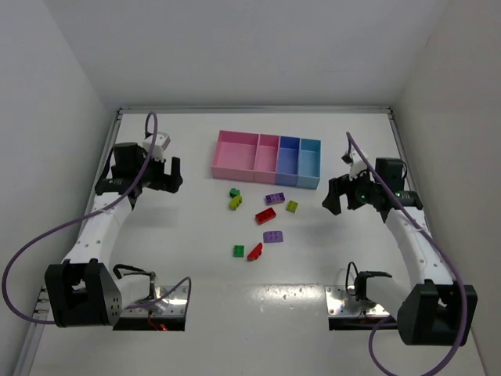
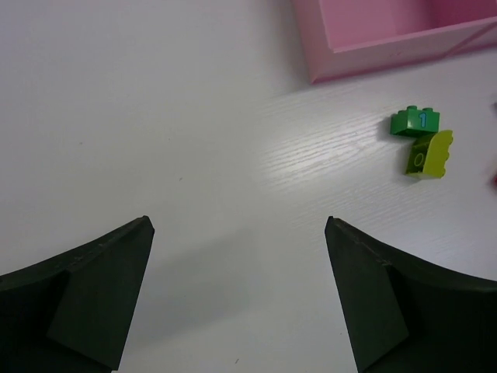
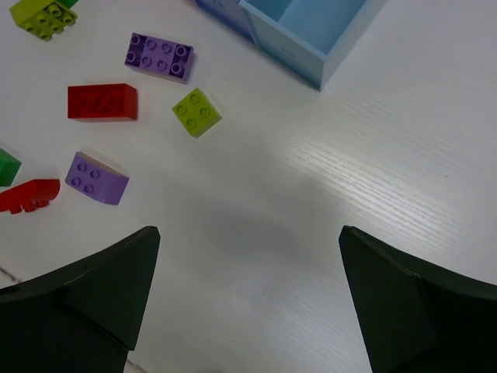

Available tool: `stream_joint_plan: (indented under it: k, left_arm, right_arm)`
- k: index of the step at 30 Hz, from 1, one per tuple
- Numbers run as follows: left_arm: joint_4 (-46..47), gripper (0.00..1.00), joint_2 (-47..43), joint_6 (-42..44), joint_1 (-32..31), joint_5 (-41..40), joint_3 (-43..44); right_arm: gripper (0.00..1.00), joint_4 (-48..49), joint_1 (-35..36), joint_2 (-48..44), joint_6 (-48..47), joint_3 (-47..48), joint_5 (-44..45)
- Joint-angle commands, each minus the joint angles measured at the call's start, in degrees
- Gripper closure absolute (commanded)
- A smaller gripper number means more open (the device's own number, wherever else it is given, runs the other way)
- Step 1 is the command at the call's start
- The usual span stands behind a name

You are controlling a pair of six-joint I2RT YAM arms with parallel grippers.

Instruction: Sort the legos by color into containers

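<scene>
Several legos lie loose on the white table in front of the containers [image 1: 236, 154], a row of wide pink, narrow pink, blue-violet and light blue bins. They are a dark green lego [image 1: 234, 192], two yellow-green [image 1: 236, 203] [image 1: 291, 206], two purple [image 1: 274, 198] [image 1: 273, 236], two red [image 1: 265, 216] [image 1: 254, 251] and a green [image 1: 238, 251]. My left gripper [image 1: 174, 174] [image 2: 239, 225] is open and empty, left of the pink bin [image 2: 388, 35]. My right gripper [image 1: 333, 196] [image 3: 250, 233] is open and empty, right of the legos, near the light blue bin [image 3: 311, 31].
White walls enclose the table at the left, back and right. The arm bases [image 1: 149, 301] [image 1: 356, 301] sit at the near edge, with purple cables looping off both arms.
</scene>
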Motion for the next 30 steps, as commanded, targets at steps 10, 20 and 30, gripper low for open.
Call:
stream_joint_plan:
  k: [10, 20, 30]
  left_arm:
    - [-0.3, 0.00, -1.4, 4.5, 0.2, 4.5, -2.0]
    - [-0.3, 0.00, 0.3, 4.5, 0.7, 3.3, -2.0]
    - [-0.3, 0.00, 3.6, 5.0, 0.7, 3.3, -0.4]
  right_arm:
    - [0.01, -0.4, 11.2, 7.6, -7.3, 5.3, 3.5]
    - [0.14, 1.5, 16.5, 25.0, -16.8, 14.2, 4.4]
    - [0.17, 2.0, 22.9, 35.5, -19.1, 19.0, 7.0]
